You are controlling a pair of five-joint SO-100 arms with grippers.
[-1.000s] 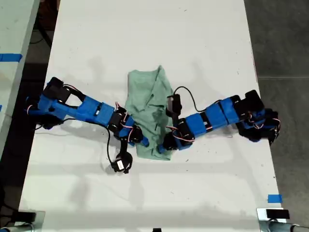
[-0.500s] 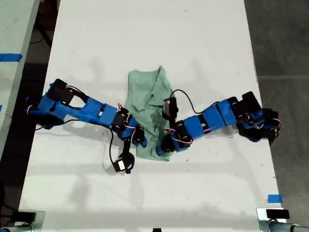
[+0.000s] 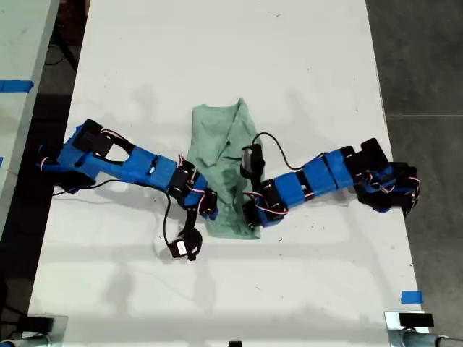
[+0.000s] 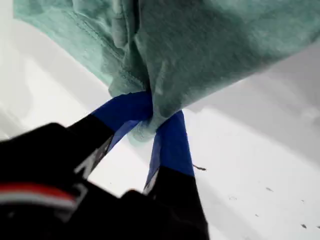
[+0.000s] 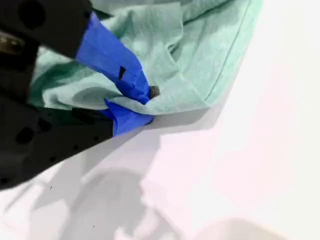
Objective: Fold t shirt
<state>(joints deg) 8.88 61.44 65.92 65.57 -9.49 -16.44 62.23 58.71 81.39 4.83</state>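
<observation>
Two blue arms (image 3: pixel 137 168) — black joints, loose black cables, blue-tipped pincers.

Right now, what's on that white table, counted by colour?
Blue robot arms: 2, ending in my first gripper and my second gripper, each clamped on cloth.
Mint-green t shirt: 1.
White table: 1.
Blue tape mark on the table: 1.
Total: 5.
</observation>
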